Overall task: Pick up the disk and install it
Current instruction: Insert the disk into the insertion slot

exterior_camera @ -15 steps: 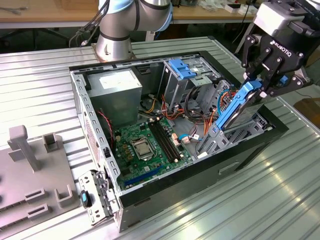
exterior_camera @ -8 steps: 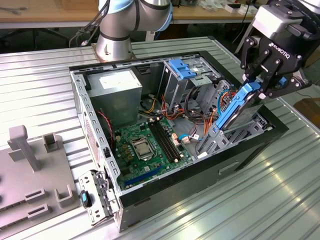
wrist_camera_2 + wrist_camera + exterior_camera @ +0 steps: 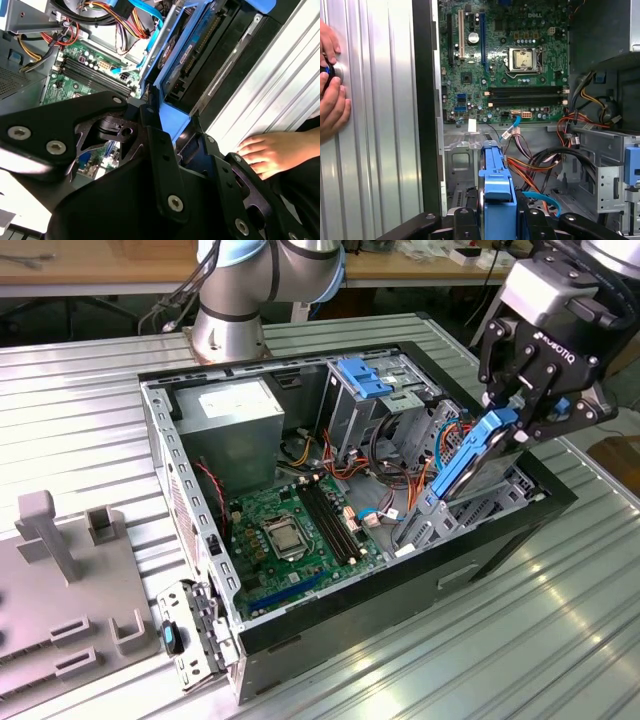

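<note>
Clamping the blue upper end of the disk (image 3: 462,468), the gripper (image 3: 515,418) holds it tilted, lower end inside the grey drive bay (image 3: 440,523) of the open computer case (image 3: 350,612), at the exterior view's right.

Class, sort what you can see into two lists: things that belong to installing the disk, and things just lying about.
Belongs to the job:
the disk, held tilted
the claw, shut on the disk
the open computer case, which the disk hangs over

Just lying about:
the grey fixture plate, at the exterior view's left
a person's hand, beside the case
</note>
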You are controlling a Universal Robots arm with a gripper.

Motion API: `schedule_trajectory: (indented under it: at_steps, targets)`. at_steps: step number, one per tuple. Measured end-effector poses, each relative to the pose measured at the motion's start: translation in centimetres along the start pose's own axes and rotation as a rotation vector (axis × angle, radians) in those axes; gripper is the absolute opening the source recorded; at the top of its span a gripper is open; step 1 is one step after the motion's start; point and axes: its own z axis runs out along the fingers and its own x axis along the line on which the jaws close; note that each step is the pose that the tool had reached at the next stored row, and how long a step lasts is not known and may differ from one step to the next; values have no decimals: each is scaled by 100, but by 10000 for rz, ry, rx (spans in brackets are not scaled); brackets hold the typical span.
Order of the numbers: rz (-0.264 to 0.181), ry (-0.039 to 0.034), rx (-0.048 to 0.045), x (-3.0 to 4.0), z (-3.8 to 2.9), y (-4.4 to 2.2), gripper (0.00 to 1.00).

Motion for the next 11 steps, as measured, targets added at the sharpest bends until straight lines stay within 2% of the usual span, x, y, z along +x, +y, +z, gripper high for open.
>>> schedule_trajectory:
  at_steps: [11]
  targets:
    - [1,-11,-1,3,89,6,37]
